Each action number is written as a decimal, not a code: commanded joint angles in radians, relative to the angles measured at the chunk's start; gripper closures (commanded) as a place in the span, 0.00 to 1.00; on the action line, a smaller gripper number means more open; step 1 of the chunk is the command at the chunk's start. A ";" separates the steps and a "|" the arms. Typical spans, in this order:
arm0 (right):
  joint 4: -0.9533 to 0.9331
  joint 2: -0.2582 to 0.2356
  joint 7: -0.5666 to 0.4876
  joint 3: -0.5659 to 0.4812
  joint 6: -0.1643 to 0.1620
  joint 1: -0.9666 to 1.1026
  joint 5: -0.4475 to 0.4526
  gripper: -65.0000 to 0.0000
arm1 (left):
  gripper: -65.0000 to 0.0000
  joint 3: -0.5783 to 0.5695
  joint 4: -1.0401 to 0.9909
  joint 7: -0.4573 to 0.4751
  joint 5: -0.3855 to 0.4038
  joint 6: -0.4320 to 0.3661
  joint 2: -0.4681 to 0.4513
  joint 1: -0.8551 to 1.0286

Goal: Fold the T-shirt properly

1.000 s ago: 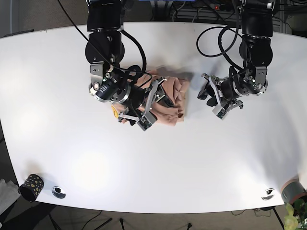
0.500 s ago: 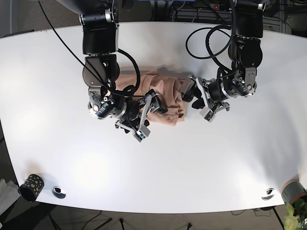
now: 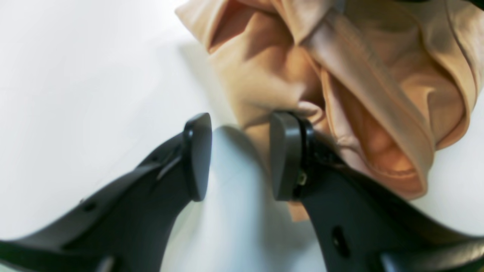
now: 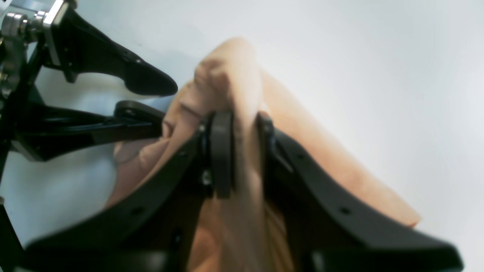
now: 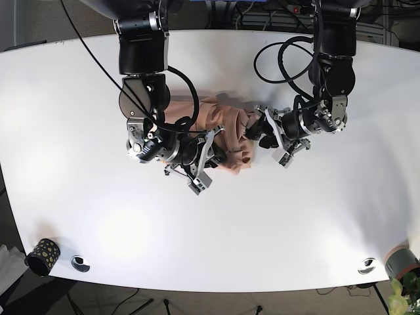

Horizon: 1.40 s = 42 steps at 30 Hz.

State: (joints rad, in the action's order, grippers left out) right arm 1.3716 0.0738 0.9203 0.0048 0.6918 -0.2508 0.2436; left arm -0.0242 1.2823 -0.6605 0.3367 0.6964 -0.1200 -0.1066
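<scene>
We are judging that the fold is far from done: the shirt (image 5: 226, 134) is lying as a crumpled, bunched heap on the table (image 5: 295, 230), with no flat panel or clean edge showing. Our right pincer (image 4: 242, 151) is clamping a raised ridge of cloth between its closed jaws. Our left pincer (image 3: 240, 155) is standing open at the heap's other side, one finger (image 3: 285, 155) touching the cloth and nothing between the jaws.
</scene>
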 commanded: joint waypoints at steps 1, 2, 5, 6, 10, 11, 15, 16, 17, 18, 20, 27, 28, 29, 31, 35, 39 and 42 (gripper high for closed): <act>0.042 0.005 -0.023 -0.001 0.006 -0.025 0.027 0.96 | 0.63 0.002 0.007 0.002 0.002 0.002 -0.002 -0.014; 0.055 0.005 -0.022 -0.002 0.006 -0.025 0.027 0.98 | 0.63 0.002 0.007 0.002 0.002 0.002 -0.002 -0.012; 0.088 0.016 -0.016 -0.002 0.006 -0.023 0.027 1.00 | 0.63 0.002 0.007 0.002 0.002 0.002 -0.002 -0.012; 0.093 0.022 -0.016 -0.002 0.006 -0.023 0.027 1.00 | 0.63 0.002 0.007 0.002 0.002 0.002 -0.002 -0.011; 0.096 0.033 -0.016 -0.006 0.006 -0.026 0.027 1.00 | 0.63 -0.027 0.007 0.002 0.002 0.002 -0.002 -0.009; 0.093 0.033 -0.016 -0.019 0.006 -0.028 0.027 1.00 | 0.63 -0.044 0.007 0.002 0.002 0.002 -0.005 -0.009; 0.091 0.033 -0.022 -0.081 0.006 -0.031 0.027 1.00 | 0.63 -0.072 0.010 0.002 0.002 0.002 -0.005 -0.006; 0.091 0.034 -0.022 -0.096 0.006 -0.031 0.027 1.00 | 0.63 -0.072 0.012 0.002 0.002 0.002 -0.005 -0.006; 0.091 0.034 -0.022 -0.108 0.006 -0.031 0.027 1.00 | 0.63 -0.073 0.012 0.003 0.002 0.002 -0.005 -0.006; 0.091 0.036 -0.023 -0.114 0.006 -0.031 0.027 1.00 | 0.63 -0.073 0.013 0.003 0.002 0.002 -0.005 -0.006; 0.088 0.050 -0.051 -0.118 0.006 -0.029 0.026 1.00 | 0.63 -0.073 0.013 0.003 0.005 0.002 -0.004 -0.006; -0.067 0.056 -0.189 -0.116 0.006 -0.057 0.017 0.99 | 0.63 -0.066 0.070 0.003 0.008 0.002 -0.007 0.002; -0.090 0.056 -0.198 -0.116 0.006 -0.063 0.017 0.96 | 0.63 -0.066 0.092 0.003 0.008 0.002 -0.007 0.011; -0.110 0.056 -0.211 -0.116 0.006 -0.069 0.017 0.92 | 0.63 -0.066 0.119 0.003 0.008 0.002 -0.008 0.020; -0.136 0.056 -0.238 -0.116 0.006 -0.078 0.017 0.77 | 0.63 -0.066 0.175 0.002 0.006 0.002 -0.027 0.038; -0.100 0.054 -0.241 -0.116 0.006 -0.080 0.026 0.48 | 0.63 -0.066 0.264 -0.005 0.006 0.002 -0.060 0.072; 0.029 0.045 -0.162 -0.093 0.006 -0.066 0.026 0.34 | 0.63 -0.066 0.349 -0.005 0.006 0.002 -0.106 0.112; 0.147 0.039 -0.074 -0.033 0.006 -0.046 0.027 0.34 | 0.63 -0.066 0.425 -0.005 0.006 0.002 -0.140 0.138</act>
State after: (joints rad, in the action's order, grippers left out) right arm 1.4464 0.1181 0.8379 -0.0566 0.6991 -0.2794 0.2573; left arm -0.0925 1.6512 -0.6884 0.3244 0.6968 -0.2417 0.0414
